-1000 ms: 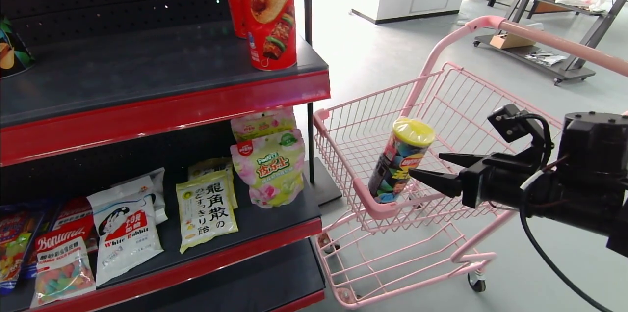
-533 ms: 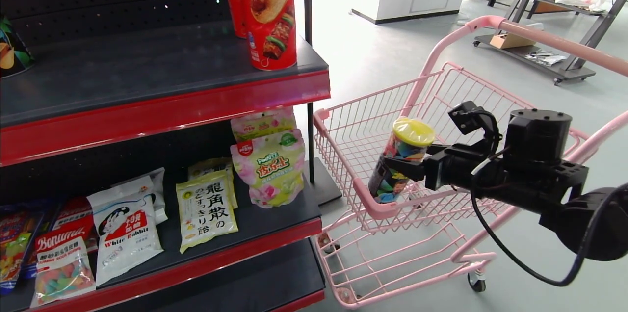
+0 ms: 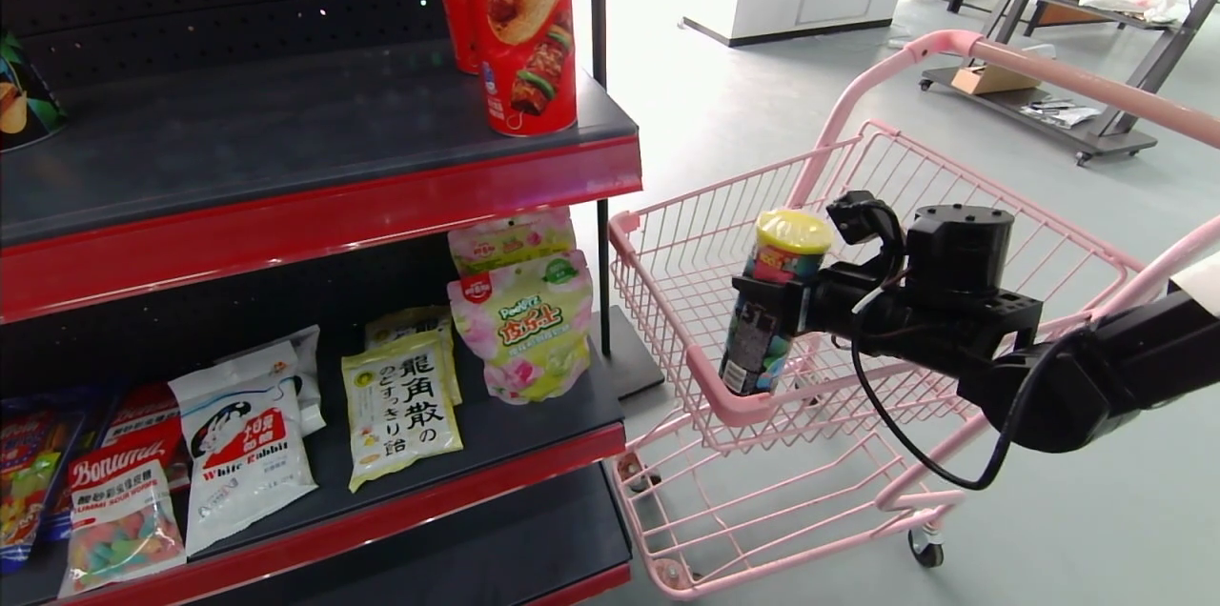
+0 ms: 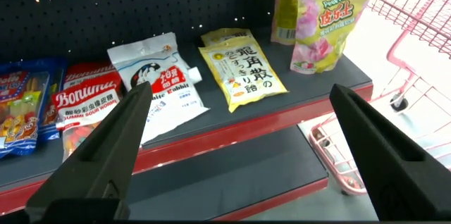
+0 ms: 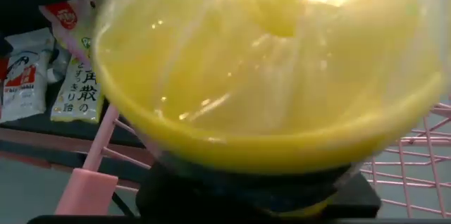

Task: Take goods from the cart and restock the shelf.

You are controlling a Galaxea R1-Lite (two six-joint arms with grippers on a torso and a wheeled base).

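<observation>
Currently noted: chip can [image 3: 770, 320] upright in the pink cart [image 3: 739, 408], at the basket corner nearest the shelf [image 3: 315, 211]. Yellow plastic lid [image 3: 794, 230], dark multicoloured wrap, barcode panel turned toward the head camera. Clamped just below the lid by right gripper [image 3: 762, 299], fingers closed against its wall. From right wrist: translucent lid very close, cart rim and bags beyond it. From head: whole can body and the arm behind it. From left wrist: left gripper [image 4: 239, 94] spread wide, holding nothing, over the lower board with snack bags [image 4: 243, 76]. On upper board, red cans [image 3: 522, 25] at the end nearest the cart. Pink wire wall between can and shelf.
</observation>
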